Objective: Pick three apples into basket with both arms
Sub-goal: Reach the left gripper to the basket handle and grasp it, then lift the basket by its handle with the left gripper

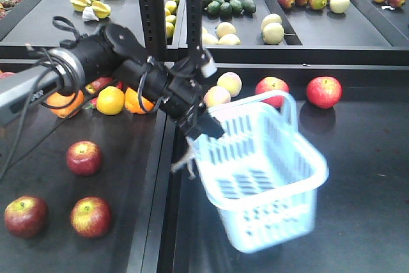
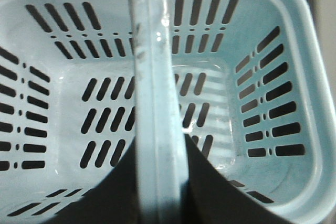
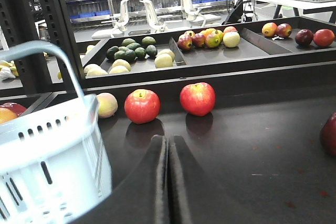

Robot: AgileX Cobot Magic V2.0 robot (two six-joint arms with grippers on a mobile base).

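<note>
Basket (image 1: 275, 218) looks lifted, tilted, blurred and empty, carried by its handle (image 2: 157, 103), which is clamped in left gripper (image 1: 203, 131). Risk: it swings or the handle slips in the jaws, so drops miss. Three dark apples (image 1: 84, 158) sit on the table (image 1: 128, 183), well apart from it. Right gripper (image 3: 168, 182) is pressed closed on nothing and must open first.

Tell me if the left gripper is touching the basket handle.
Touching. The left wrist view shows the handle pinched between the jaws of the left gripper, no gap; in the front view the basket hangs from it.
</note>
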